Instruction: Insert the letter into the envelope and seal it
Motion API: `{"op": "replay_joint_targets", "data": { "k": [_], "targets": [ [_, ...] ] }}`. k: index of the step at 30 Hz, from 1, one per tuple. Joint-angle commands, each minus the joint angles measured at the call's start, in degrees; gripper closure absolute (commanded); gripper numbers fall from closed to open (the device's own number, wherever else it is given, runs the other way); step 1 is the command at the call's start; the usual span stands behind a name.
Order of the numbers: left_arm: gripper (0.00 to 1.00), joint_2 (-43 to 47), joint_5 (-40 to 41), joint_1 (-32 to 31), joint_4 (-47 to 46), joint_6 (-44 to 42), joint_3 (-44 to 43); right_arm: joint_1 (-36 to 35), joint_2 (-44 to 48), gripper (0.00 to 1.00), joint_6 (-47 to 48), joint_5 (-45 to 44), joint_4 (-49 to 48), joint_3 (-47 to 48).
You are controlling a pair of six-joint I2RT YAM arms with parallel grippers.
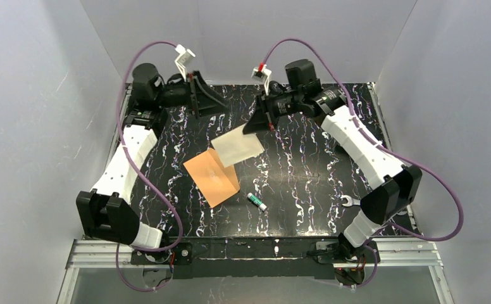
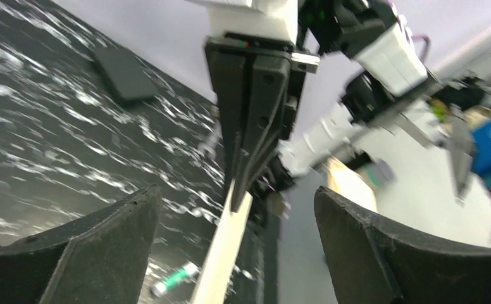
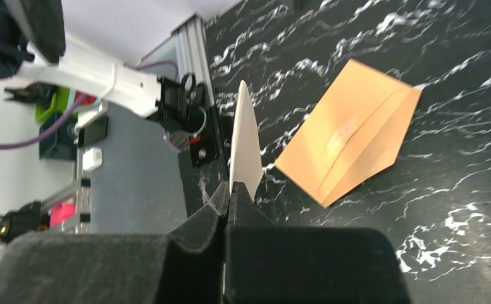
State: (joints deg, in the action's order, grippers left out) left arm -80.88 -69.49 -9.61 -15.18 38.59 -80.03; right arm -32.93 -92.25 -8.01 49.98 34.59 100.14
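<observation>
The right hand (image 1: 254, 125) is clenched on 1 edge of the letter (image 1: 238, 147), holding it at the far corner of the envelope (image 1: 211, 178), which lies flat on the table (image 1: 306, 177). The left hand (image 1: 212, 104) hangs released, jaws wide, farther behind the envelope, grasping nothing.

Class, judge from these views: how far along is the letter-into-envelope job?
Done: the pale tan bordered paper letter is picked up. In hand: the right claw pinches its edge; the left claw stands open nearby. Left: insert it into the plain orange-brown kraft envelope, lying flat, then seal.
</observation>
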Motion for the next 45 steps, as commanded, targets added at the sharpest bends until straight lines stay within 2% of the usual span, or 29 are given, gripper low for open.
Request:
{"op": "replay_joint_targets", "data": {
  "k": [1,6,15,18,23,24,26,27,29,31,32,34,37,41,43,45],
  "targets": [
    [0.13,-0.8,-13.9,-1.9,2.2,0.2,2.2,-1.4,-0.3,0.99,7.7,3.7,9.7,5.1],
    [0.20,0.4,-16.4,-3.7,2.2,1.2,5.5,-2.6,-0.9,0.99,7.8,4.8,10.6,6.4],
    [0.48,2.5,-19.2,-4.9,2.2,3.2,11.0,-2.7,0.0,0.99,7.8,5.6,10.6,10.4],
    [0.61,3.4,-19.3,-5.0,2.2,3.2,11.9,-2.6,0.0,0.99,7.3,4.9,10.3,11.1],
    [1.00,3.3,-19.5,-4.9,2.2,2.8,10.3,-2.5,-0.2,0.99,4.5,2.0,8.7,12.8],
    [1.00,3.1,-19.1,-4.9,2.2,2.6,9.4,-2.5,0.0,0.99,3.2,1.1,7.3,12.7],
    [1.00,2.6,-17.4,-4.8,2.3,2.5,7.4,-2.4,2.2,0.91,-1.4,-1.7,1.4,10.4],
    [1.00,2.7,-15.9,-4.8,2.3,2.3,6.3,-2.3,3.9,0.78,-4.7,-4.0,-2.9,7.8],
    [1.00,3.1,-10.4,-4.6,2.3,1.8,4.7,-2.3,8.8,0.35,-12.9,-10.6,-16.6,-0.6],
    [1.00,3.3,-4.8,-4.7,2.5,2.1,3.1,-2.3,14.5,0.09,-22.1,-17.8,-36.2,-11.5],
    [1.00,3.5,-1.7,-4.7,2.5,2.8,2.4,-2.3,16.9,0.03,-26.2,-21.6,-43.8,-16.7],
    [1.00,3.5,3.7,-4.7,2.5,4.8,0.7,-2.3,19.7,0.01,-33.2,-28.3,-53.6,-24.5],
    [1.00,3.7,9.3,-4.8,2.1,8.8,-1.9,-2.3,21.1,0.01,-41.3,-34.6,-62.0,-30.0],
    [1.00,5.3,17.8,-4.9,-1.0,15.8,-2.3,-2.3,19.5,0.02,-49.0,-34.2,-70.4,-31.7],
    [1.00,5.9,21.0,-4.8,-2.9,20.1,-2.5,-2.3,17.6,0.07,-54.4,-32.8,-74.9,-31.6],
    [1.00,6.6,24.0,-4.9,-4.3,23.2,-2.3,-2.3,15.7,0.18,-59.2,-32.7,-80.3,-31.4]
  ]
}}
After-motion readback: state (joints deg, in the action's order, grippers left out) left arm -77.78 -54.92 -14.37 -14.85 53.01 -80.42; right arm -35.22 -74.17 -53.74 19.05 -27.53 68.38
